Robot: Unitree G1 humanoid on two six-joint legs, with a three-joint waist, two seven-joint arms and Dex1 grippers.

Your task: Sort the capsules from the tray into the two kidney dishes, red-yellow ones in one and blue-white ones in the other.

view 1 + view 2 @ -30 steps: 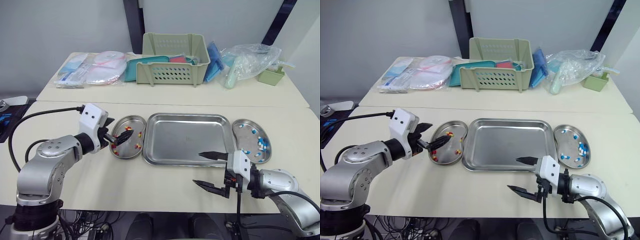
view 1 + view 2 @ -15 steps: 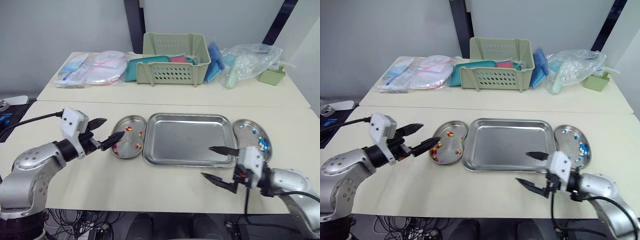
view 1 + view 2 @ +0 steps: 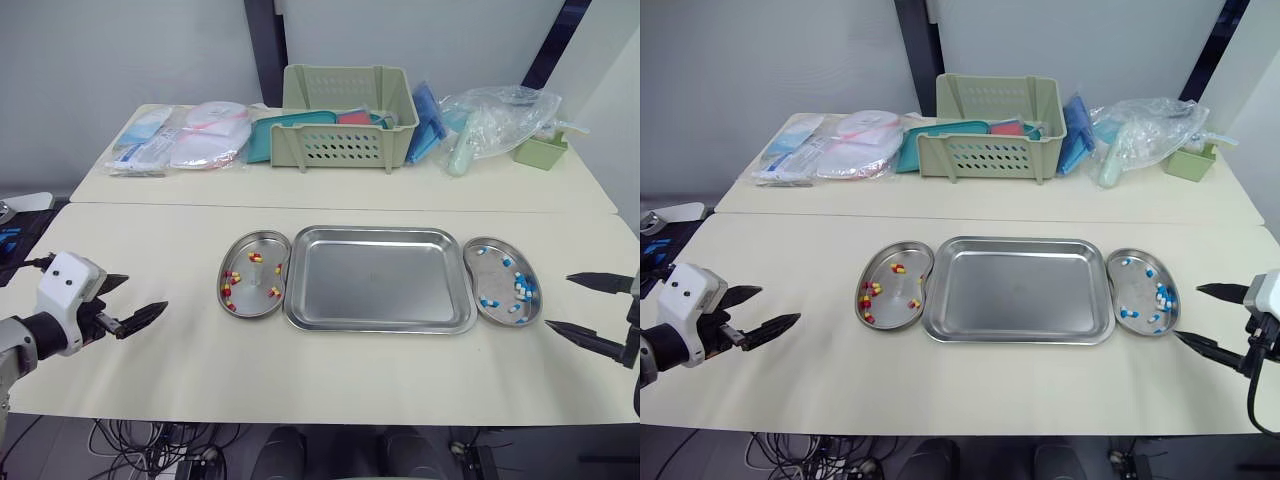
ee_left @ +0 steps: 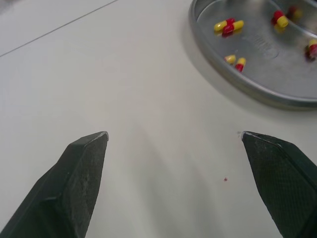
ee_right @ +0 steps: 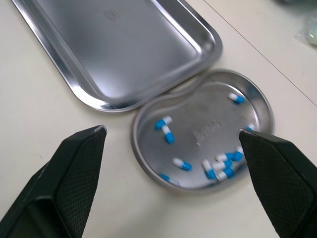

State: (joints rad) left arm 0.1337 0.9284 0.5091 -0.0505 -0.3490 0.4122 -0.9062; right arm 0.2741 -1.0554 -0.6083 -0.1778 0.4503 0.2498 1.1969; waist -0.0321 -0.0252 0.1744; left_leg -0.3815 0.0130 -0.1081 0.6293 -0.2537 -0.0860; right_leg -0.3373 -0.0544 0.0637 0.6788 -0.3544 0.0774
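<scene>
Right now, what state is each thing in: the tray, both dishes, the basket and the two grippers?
tray: empty
left dish: holds red-yellow capsules
right dish: holds blue-white capsules
left gripper: jaws open, empty
right gripper: jaws open, empty
basket: upright, things inside

The left tool (image 3: 147, 291) and right tool (image 3: 557, 300) have tapered black, cross-hatched fingers (image 4: 74, 188); a white boxy housing (image 3: 66, 283) backs the left.

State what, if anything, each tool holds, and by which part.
Nothing is held: the left tool and the right tool both stand open, empty, above the table.
</scene>
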